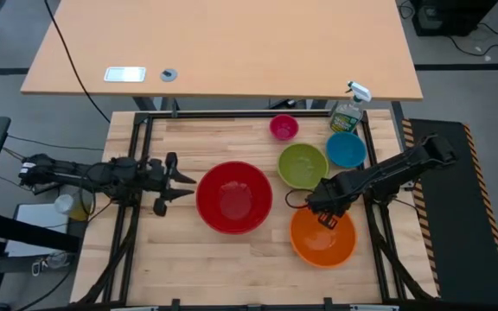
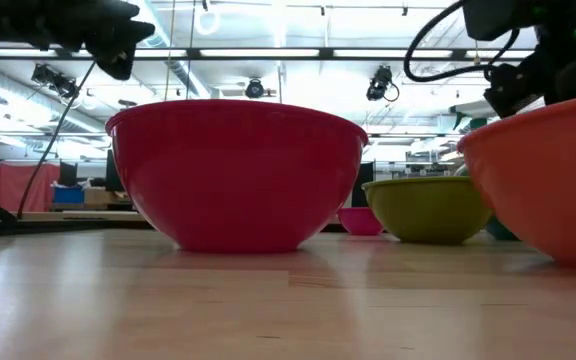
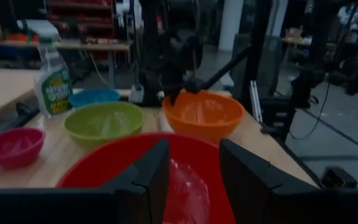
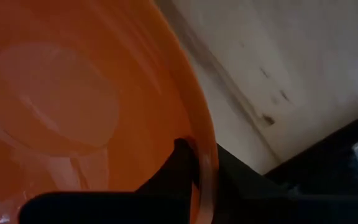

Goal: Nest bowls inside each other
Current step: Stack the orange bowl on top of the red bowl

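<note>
Five bowls rest on their bases on the wooden table: red (image 1: 234, 197) in the middle, orange (image 1: 322, 238) near right, lime green (image 1: 303, 166), blue (image 1: 346, 149) and small pink (image 1: 284, 127) toward the far edge. My right gripper (image 1: 327, 216) points down over the orange bowl's far rim and is shut on it. My left gripper (image 1: 187, 186) hovers level just left of the red bowl (image 3: 166, 180), above rim height. Its fingers are apart with nothing between them. My right gripper pinches the orange bowl's rim (image 4: 205, 158) at its far side, one finger (image 4: 178, 163) inside the bowl and the other finger (image 4: 244, 183) outside. The fingers come from above, pointing steeply down. The bowl (image 2: 553, 180) sits upright, its base on the table.
A green spray bottle (image 1: 347, 112) stands at the far right edge behind the blue bowl. A second light table (image 1: 223, 43) lies beyond the far edge. Bare wood lies near the front edge, left of the orange bowl.
</note>
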Motion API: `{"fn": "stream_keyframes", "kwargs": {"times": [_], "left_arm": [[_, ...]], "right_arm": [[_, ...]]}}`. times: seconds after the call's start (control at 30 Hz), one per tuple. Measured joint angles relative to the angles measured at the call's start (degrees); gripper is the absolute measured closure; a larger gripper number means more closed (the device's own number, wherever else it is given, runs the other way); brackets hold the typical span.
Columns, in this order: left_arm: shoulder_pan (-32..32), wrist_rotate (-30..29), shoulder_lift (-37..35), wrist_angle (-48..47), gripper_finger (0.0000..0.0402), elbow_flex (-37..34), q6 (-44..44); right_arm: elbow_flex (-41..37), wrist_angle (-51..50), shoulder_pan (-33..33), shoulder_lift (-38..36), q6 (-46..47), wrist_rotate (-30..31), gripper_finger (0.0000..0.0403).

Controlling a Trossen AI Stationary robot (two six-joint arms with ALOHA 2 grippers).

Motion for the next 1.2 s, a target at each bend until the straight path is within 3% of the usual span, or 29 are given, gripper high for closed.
{"fn": "stream_keyframes", "kwargs": {"times": [0.23,0.5,0.73,1.03,1.2], "left_arm": [[0.02,0.0,-0.67,-1.67,0.026,0.44,0.95],[0.04,-1.36,-2.48,-2.18,0.026,0.44,1.33],[0.04,-1.38,-8.03,-4.94,0.026,0.44,1.58],[0.04,-5.47,-12.17,-9.59,0.0256,0.46,-0.42],[0.04,-9.82,-10.92,-9.96,0.0225,0.46,-0.68]], "right_arm": [[2.18,0.41,0.22,-4.44,3.99,-1.37,0.0378],[9.41,-5.43,0.21,-7.98,7.86,3.92,0.0381],[15.0,-5.3,0.24,-8.28,5.77,5.53,0.0381],[22.95,4.84,-1.7,-8.06,4.15,13.19,0.0371],[24.29,14.6,-6.38,-4.45,0.58,15.07,0.0371]]}}
